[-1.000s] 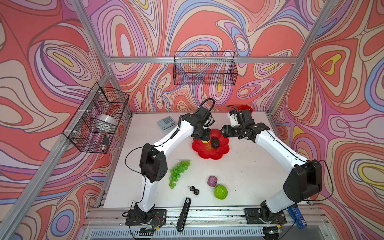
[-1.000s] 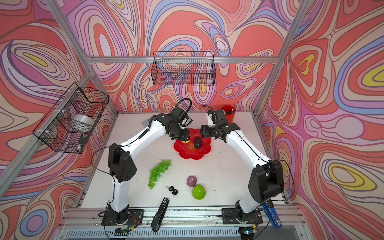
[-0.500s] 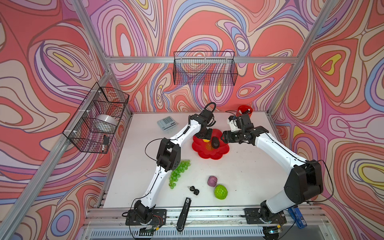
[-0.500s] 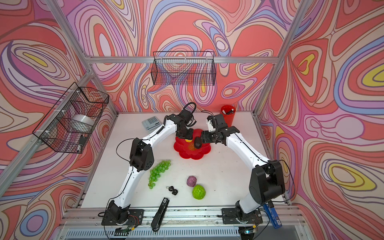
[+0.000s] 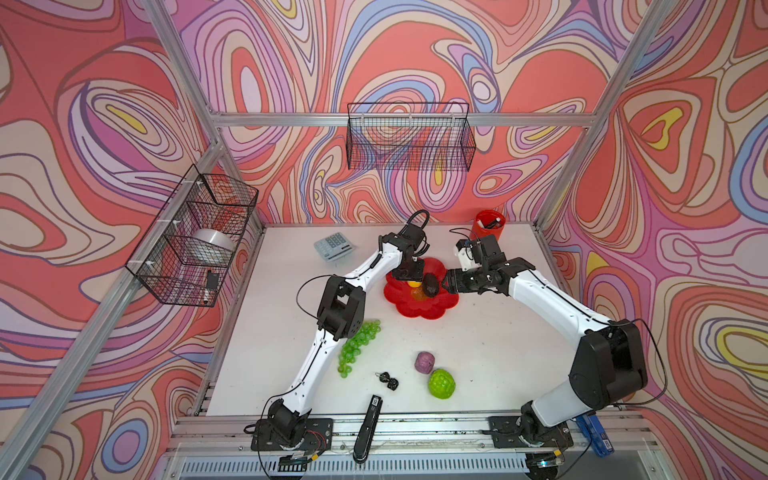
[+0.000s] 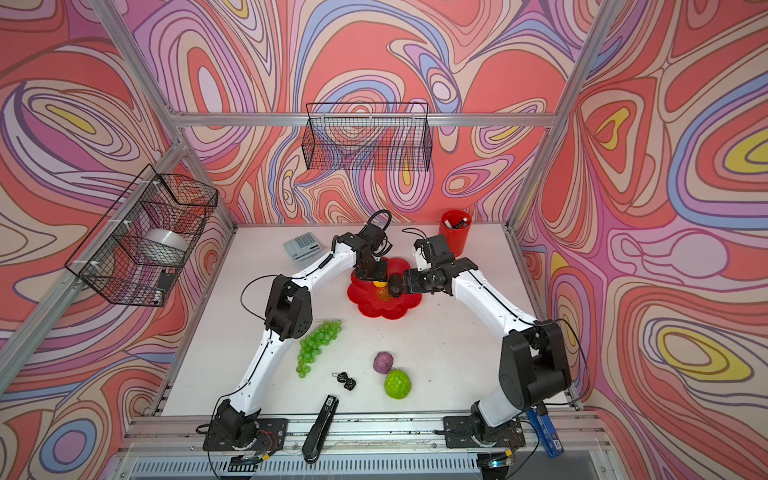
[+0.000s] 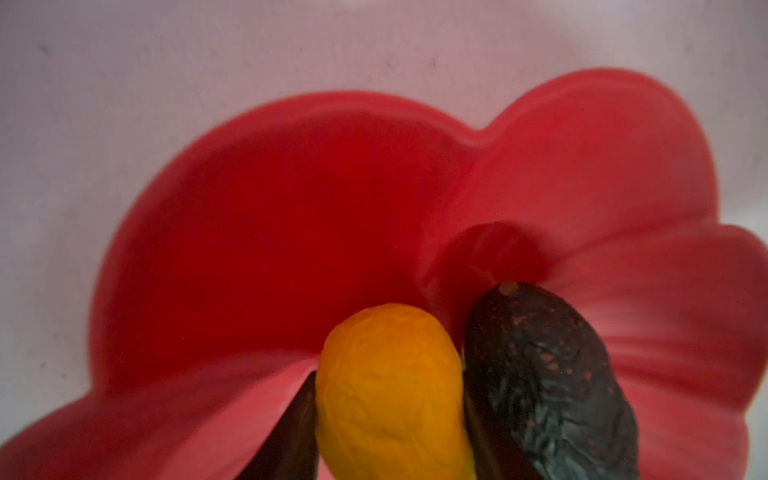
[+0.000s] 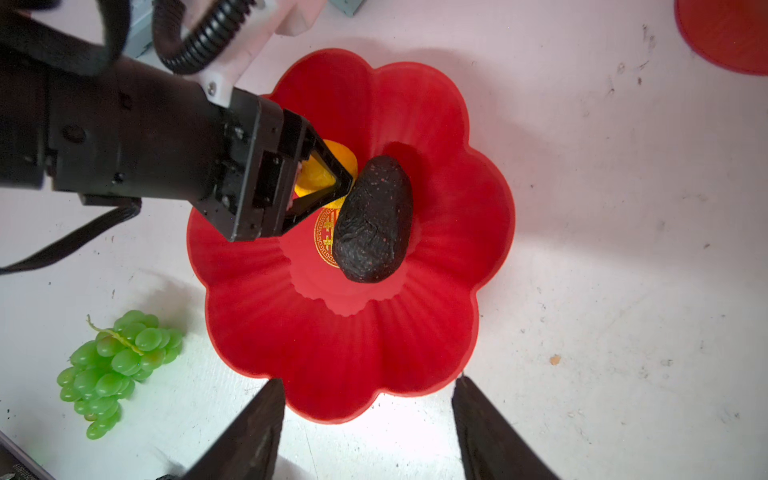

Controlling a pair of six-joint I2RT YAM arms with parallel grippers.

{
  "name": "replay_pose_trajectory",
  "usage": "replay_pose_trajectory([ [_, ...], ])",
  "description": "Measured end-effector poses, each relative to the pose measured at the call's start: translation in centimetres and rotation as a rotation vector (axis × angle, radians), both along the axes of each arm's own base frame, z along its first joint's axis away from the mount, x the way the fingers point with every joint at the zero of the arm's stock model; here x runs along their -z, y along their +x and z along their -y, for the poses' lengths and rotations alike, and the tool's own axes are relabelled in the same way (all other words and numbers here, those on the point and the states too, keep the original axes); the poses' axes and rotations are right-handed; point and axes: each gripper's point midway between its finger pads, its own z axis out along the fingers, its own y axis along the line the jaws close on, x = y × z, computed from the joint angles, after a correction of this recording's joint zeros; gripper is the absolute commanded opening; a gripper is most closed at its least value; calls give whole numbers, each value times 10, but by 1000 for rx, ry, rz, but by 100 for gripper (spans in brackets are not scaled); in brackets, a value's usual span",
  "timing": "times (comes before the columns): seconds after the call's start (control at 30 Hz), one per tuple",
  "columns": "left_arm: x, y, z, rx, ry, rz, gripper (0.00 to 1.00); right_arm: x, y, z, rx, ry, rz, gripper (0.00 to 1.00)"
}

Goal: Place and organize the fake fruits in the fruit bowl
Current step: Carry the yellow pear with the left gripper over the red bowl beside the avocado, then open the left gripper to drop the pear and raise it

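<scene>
Inside the red bowl (image 8: 340, 353), the left claw (image 5: 410, 279) grips the yellow fruit (image 7: 390, 395) just beside the black avocado (image 8: 374, 220), its elbow (image 5: 340, 305) swung nearer than a second ago. Two of five fruits are there; grapes (image 5: 359, 347), purple ball (image 5: 424, 361) and bumpy green fruit (image 5: 441, 383) lie well apart from both claws. The right claw (image 8: 369, 384), wide and empty, hovers at the rim.

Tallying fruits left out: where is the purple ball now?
In both top views the purple ball lies on the table, front centre, just behind the bumpy green fruit.
</scene>
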Motion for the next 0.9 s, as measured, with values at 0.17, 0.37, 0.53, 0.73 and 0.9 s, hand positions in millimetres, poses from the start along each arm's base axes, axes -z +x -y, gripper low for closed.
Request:
replay_pose_trajectory([
  [0.17, 0, 2, 2, -11, -11, 2, 57, 0, 0, 0, -2, -1, 2, 71],
  [0.37, -1, 4, 3, -15, -18, 10, 75, 0, 0, 0, -5, -3, 3, 73],
  [0.53, -1, 3, 2, -16, -14, 12, 74, -3, 0, 1, -3, -2, 11, 73],
  [0.73, -47, 3, -3, -11, -33, 84, 78, -20, 1, 3, 10, -3, 48, 74],
  [0.9, -125, -7, -14, -7, -79, 200, 79, -44, 7, 4, 18, 5, 100, 73],
])
